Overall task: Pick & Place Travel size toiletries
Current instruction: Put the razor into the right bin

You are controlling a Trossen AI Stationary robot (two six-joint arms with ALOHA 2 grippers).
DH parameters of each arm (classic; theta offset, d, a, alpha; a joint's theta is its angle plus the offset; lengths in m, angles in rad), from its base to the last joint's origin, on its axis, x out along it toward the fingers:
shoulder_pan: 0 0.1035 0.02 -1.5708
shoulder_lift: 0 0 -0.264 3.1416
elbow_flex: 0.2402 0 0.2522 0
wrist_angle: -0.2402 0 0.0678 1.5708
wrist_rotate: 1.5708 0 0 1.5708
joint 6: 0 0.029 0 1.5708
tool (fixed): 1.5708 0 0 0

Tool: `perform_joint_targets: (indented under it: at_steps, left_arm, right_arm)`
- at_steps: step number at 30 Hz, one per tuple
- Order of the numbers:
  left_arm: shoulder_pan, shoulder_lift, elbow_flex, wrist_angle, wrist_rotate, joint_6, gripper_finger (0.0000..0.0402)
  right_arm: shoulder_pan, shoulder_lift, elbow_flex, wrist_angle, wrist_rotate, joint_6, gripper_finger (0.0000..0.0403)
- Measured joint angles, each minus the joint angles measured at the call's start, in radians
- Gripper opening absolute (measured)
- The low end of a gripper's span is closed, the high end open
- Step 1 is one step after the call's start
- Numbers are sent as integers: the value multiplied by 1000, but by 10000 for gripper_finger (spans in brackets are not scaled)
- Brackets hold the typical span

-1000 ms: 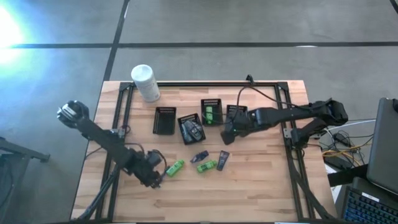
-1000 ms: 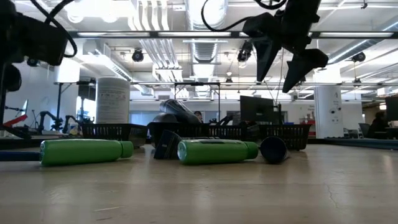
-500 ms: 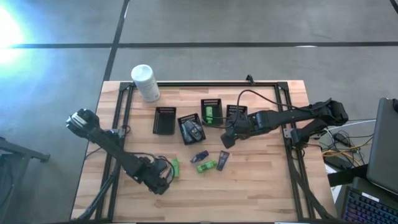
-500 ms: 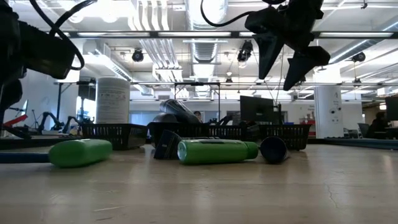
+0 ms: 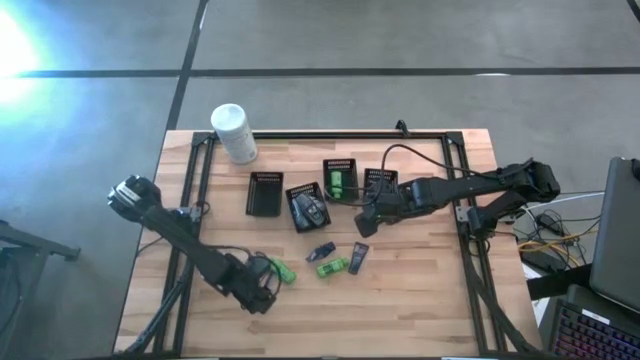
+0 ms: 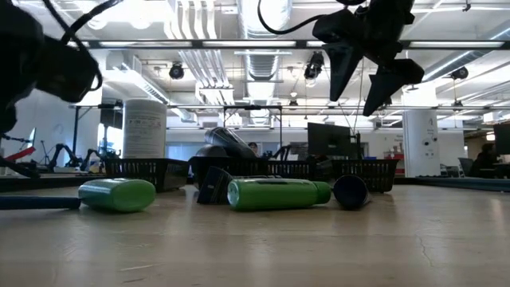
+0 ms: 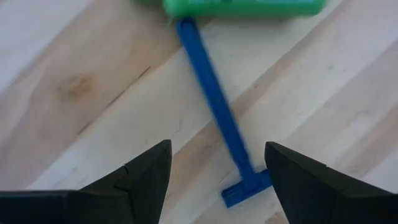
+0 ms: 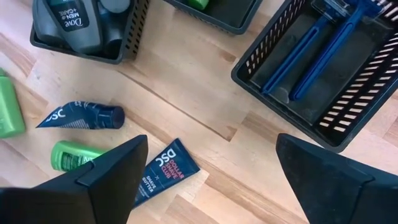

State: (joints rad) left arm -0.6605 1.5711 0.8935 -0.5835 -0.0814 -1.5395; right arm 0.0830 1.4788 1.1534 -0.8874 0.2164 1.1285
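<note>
Two tools are mine. My left tool (image 5: 262, 290) sits low at the lower left of the high view, its fingers spread wide and grasping nothing. In my left wrist view a blue razor (image 7: 219, 122) lies flat on the wooden worktop (image 7: 74, 87) in the gap between those fingers, its head close to the right-hand finger, its handle running up to touch a green bottle (image 7: 244, 7) at the frame's top edge. In the high view that green bottle (image 5: 283, 269) lies just beside this tool.

My right tool (image 5: 366, 218) hovers near the centre of the high view, released as well, fingers wide apart and empty. Past it in my right wrist view, two dark tubes (image 8: 163, 169) and a second green bottle (image 8: 73, 155) lie loose on the worktop at lower left. A black basket (image 8: 323, 68) at upper right holds two blue razors (image 8: 324, 50). Another basket at upper left holds grey bottles (image 8: 81, 22).

In the high view four baskets stand in a row across the middle, the leftmost basket (image 5: 264, 194) near a white canister (image 5: 234, 133) at the upper left of the worktop.
</note>
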Motion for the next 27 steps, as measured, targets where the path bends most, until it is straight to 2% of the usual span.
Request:
perform_joint_targets:
  at_steps: [6,11,14,17,27]
  left_arm:
    - [0,37,0,33,10,-40,262]
    - [0,66,3,35,22,-5,259]
    - [0,76,4,32,28,-3,244]
    - [0,77,4,19,30,16,212]
    - [0,78,3,-29,17,54,65]
  right_arm:
    - [0,0,-1,1,4,6,357]
    - [0,0,-2,1,5,6,343]
    - [0,0,-2,1,8,5,333]
    - [0,0,-2,1,7,6,323]
    - [0,0,-2,1,15,6,292]
